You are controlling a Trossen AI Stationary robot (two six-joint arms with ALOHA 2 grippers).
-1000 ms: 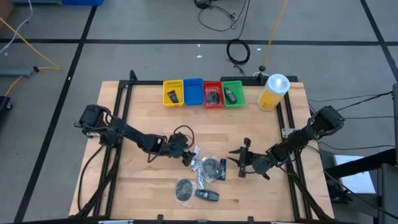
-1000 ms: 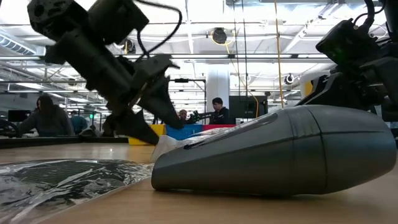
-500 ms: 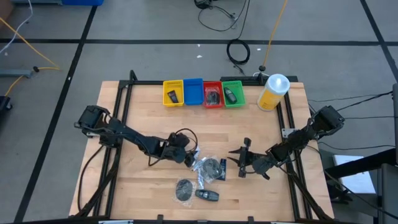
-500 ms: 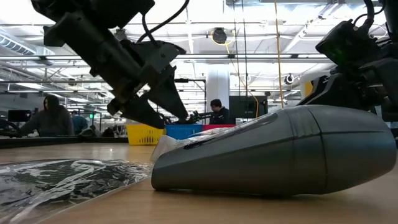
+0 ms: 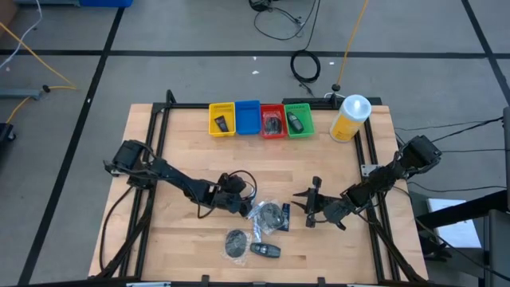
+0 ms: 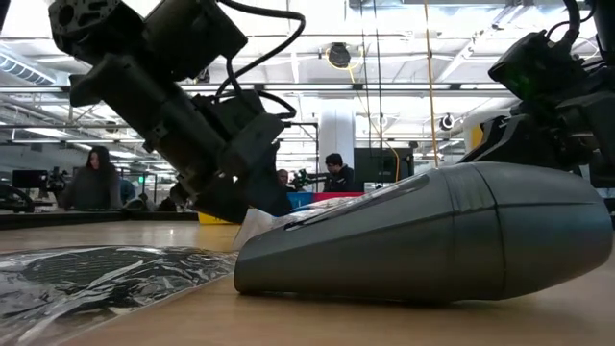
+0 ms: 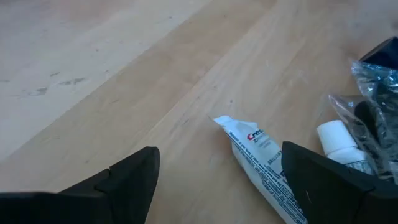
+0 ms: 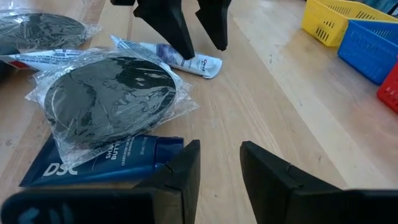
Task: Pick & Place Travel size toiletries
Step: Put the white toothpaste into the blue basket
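Toiletries lie flat on the table's near middle: a white toothpaste tube (image 7: pixel 261 155) (image 8: pixel 180 56) (image 5: pixel 248 198), a clear-wrapped dark disc (image 8: pixel 112 93) (image 5: pixel 268 214) partly resting on a blue tube (image 8: pixel 106 163) (image 5: pixel 284 226), a second wrapped disc (image 5: pixel 237 241) and a dark oblong bottle (image 5: pixel 265 249) (image 6: pixel 423 240). My left gripper (image 7: pixel 219 152) (image 5: pixel 241 206) is open and points down, with its fingers on either side of the toothpaste tube's crimped end. Whether they touch it, I cannot tell. My right gripper (image 8: pixel 219 146) (image 5: pixel 306 206) is mostly shut and sits low, just right of the blue tube.
Yellow (image 5: pixel 221 119), blue (image 5: pixel 247 118), red (image 5: pixel 272 121) and green (image 5: pixel 299 119) trays line the far edge; three of them hold small dark items. A big yellow white-capped bottle (image 5: pixel 351 118) stands to their right. People sit in the room behind.
My left gripper has moved toward the table's right and near edge and come down over the toothpaste tube's end. The toiletries and my right arm have stayed where they were.
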